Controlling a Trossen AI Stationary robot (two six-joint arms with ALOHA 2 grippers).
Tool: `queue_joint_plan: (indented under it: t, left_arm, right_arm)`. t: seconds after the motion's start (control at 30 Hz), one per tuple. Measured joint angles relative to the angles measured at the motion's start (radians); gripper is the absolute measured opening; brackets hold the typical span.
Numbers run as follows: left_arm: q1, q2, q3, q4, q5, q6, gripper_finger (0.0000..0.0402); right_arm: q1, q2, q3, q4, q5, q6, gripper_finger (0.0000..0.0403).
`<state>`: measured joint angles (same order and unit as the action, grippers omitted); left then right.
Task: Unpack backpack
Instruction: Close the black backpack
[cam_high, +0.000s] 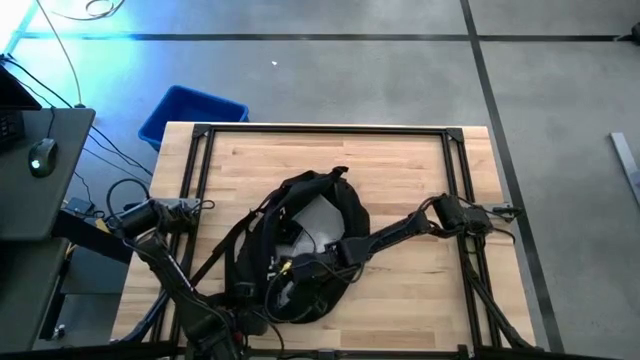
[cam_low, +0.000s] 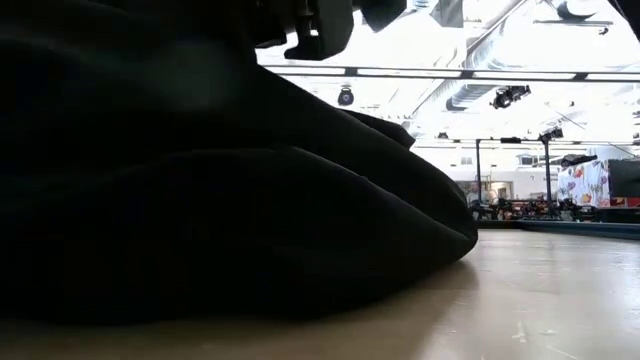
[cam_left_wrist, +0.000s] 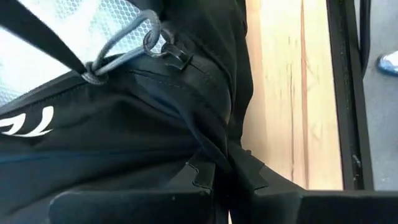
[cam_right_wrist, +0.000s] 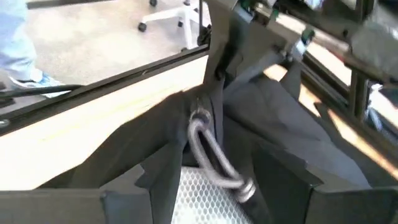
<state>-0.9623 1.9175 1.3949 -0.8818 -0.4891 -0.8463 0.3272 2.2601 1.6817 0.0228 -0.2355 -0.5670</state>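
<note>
1. The backpack (cam_high: 310, 245) is laid on the table (cam_high: 400, 170), between the two grippers.
2. The left gripper (cam_left_wrist: 227, 177) is pressed together on a fold of backpack fabric, its arm bent low along the table's near edge.
3. The right gripper (cam_right_wrist: 205, 180) is reached in from the right side; its fingers are spread around a grey zipper cord (cam_right_wrist: 211, 152).

Backpack (cam_low: 200, 200) fills left, resting on table (cam_low: 540, 300); room behind.
</note>
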Motion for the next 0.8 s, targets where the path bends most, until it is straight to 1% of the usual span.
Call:
queue_joint_plan:
  t: [0.23, 0.37, 0.5, 0.63, 0.7, 0.8]
  left_arm:
    - [0.025, 0.000, 0.000, 0.000, 0.034, 0.096, 0.0000]
    - [0.033, 0.000, 0.005, 0.000, 0.039, 0.144, 0.0000]
    - [0.045, -0.001, 0.009, 0.003, 0.055, 0.207, 0.0000]
    - [0.055, -0.001, 0.010, 0.005, 0.076, 0.222, 0.0000]
    - [0.059, -0.001, 0.010, 0.004, 0.078, 0.222, 0.0000]
    - [0.060, -0.001, 0.010, 0.004, 0.086, 0.202, 0.0000]
  right_arm:
    - [0.000, 0.024, 0.000, -0.001, 0.018, 0.009, 0.0174]
    - [0.001, 0.041, 0.000, 0.003, 0.019, 0.009, 0.0156]
    - [0.004, 0.057, 0.000, 0.005, 0.025, 0.009, 0.0129]
    - [0.005, 0.067, 0.000, -0.009, 0.034, 0.009, 0.0099]
    - [0.009, 0.067, 0.000, -0.038, 0.066, 0.009, 0.0075]
    - [0.020, 0.066, 0.002, -0.076, 0.134, 0.008, 0.0024]
